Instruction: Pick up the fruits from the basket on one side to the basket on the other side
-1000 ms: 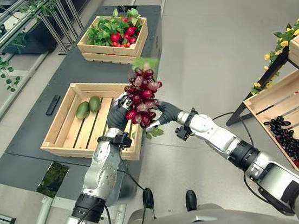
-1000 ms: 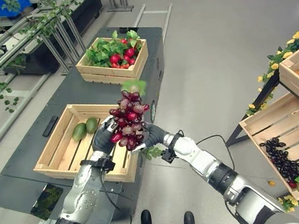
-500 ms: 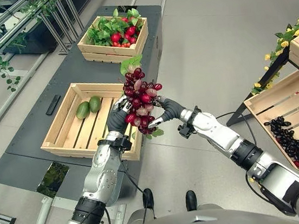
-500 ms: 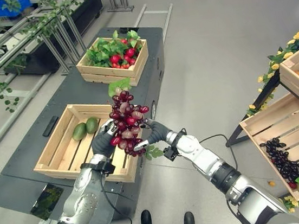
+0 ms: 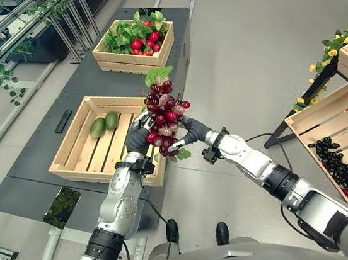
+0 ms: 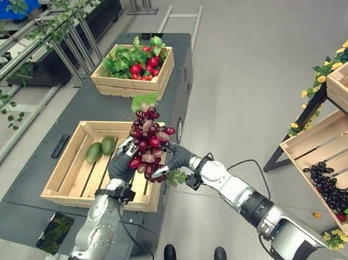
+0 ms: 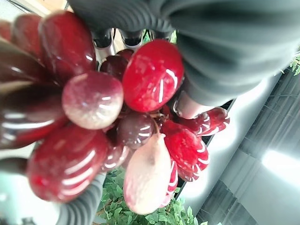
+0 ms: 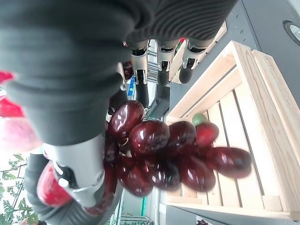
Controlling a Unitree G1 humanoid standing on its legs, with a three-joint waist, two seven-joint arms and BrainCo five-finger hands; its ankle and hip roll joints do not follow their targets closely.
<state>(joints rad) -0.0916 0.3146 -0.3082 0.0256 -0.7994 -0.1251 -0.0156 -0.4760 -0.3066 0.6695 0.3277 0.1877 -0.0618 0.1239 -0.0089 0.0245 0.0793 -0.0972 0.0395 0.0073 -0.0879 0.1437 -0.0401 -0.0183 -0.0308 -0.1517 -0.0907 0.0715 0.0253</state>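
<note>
Grapes: a bunch of red grapes (image 5: 165,118) is held up in the air by the left hand, with the right hand beside it, above the near right corner of the wooden crate (image 5: 75,156) on the dark desk (image 5: 41,137).
Look: glossy oblong berries in mixed dark red, bright red and pale pink, packed in a loose cluster with a green leaf (image 5: 156,75) at the top; the shine suggests a hard, slick skin.
Left robot hand: the left robot hand (image 5: 137,133) is pressed against the bunch on the crate side; how its fingers sit I cannot tell, as the berries cover them.
Right robot hand: the right robot hand (image 6: 172,157) has its fingers spread open at the lower part of the bunch, not yet gripping it.
Crate contents: two green fruits (image 5: 103,124) lie together at the far left corner of the near crate; the rest of its slatted floor is bare.
Other crates: a far crate (image 5: 133,44) on the desk holds red fruit among leaves; a shelf crate (image 5: 307,127) on the right holds black grapes (image 5: 337,164).
Risk of slipping: the berries look smooth and the cluster is floppy, so a light grip may let it slide out and fall to the floor beside the desk.
Risk in handover: if one hand lets go before the other holds firmly, the bunch may swing or drop.
Risk of snagging: single berries could catch between fingers and tear off.
</note>
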